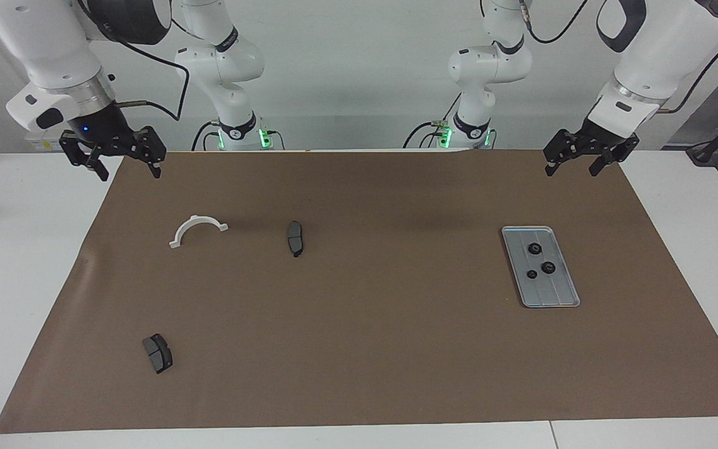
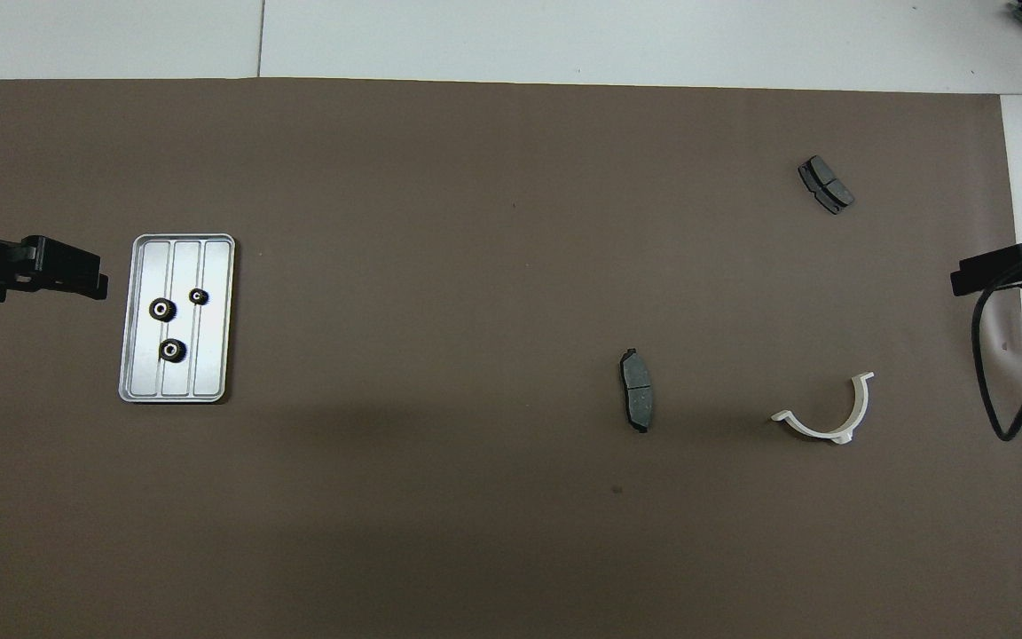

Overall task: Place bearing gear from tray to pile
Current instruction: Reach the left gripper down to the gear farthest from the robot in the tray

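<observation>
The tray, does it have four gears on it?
No, the tray holds only three black gears, all lying apart from each other in the overhead view.

No readable text anywhere (no labels or numbers).

Both arms waited, raised at opposite sides of the bench, each bent down from its base with the wrist angled toward the bench. The left claw (image 1: 589, 159) hung in the air above the middle of the mat's left side, its two fingers spread apart and holding nothing. The right claw (image 1: 113, 159) hung likewise above the middle of the mat's right side, fingers wide apart, empty.
</observation>
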Robot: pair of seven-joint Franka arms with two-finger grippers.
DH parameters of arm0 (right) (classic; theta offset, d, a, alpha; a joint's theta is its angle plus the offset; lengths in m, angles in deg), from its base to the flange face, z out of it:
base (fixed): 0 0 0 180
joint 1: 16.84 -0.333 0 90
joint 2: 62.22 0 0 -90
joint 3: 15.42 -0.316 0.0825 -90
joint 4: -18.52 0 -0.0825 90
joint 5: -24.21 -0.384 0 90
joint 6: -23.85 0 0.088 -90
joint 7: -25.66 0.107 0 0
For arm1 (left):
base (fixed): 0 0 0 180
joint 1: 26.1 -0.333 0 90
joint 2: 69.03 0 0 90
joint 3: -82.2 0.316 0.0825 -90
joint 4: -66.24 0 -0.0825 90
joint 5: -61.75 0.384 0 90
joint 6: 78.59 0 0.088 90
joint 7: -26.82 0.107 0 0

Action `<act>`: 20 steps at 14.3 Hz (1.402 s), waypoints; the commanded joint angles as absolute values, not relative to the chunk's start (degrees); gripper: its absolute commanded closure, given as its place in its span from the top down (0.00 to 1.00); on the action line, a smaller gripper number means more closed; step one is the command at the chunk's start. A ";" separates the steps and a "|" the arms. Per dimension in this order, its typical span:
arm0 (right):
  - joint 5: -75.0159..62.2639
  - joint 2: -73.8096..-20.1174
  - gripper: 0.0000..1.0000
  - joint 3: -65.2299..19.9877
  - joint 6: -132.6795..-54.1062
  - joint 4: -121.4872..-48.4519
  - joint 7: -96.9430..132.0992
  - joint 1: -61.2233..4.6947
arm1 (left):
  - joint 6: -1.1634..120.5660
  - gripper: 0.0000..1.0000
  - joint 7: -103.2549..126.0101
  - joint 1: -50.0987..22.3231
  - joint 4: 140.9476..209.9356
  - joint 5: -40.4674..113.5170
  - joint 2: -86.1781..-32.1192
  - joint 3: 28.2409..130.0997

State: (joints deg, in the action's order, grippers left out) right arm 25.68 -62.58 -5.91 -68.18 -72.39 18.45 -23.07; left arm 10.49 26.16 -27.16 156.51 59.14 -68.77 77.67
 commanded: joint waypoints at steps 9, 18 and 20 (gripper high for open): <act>25.97 -63.71 1.00 -6.02 -67.73 -73.41 17.23 -22.82 | 18.23 1.00 26.29 -27.16 162.99 58.50 -71.40 77.89; 25.97 -63.80 1.00 -6.02 -67.73 -73.41 17.23 -22.82 | 35.82 1.00 31.04 -29.00 167.83 58.67 -62.09 77.89; 25.97 -63.71 1.00 -6.02 -67.73 -73.41 17.31 -22.82 | 41.09 1.00 31.04 -29.18 171.69 58.76 -62.18 77.89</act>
State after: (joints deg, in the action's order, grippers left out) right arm 25.68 -62.59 -5.91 -68.18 -72.39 18.45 -23.07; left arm 36.31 29.87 -28.78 167.30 59.14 -60.77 78.01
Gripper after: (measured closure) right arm 0.000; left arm 0.000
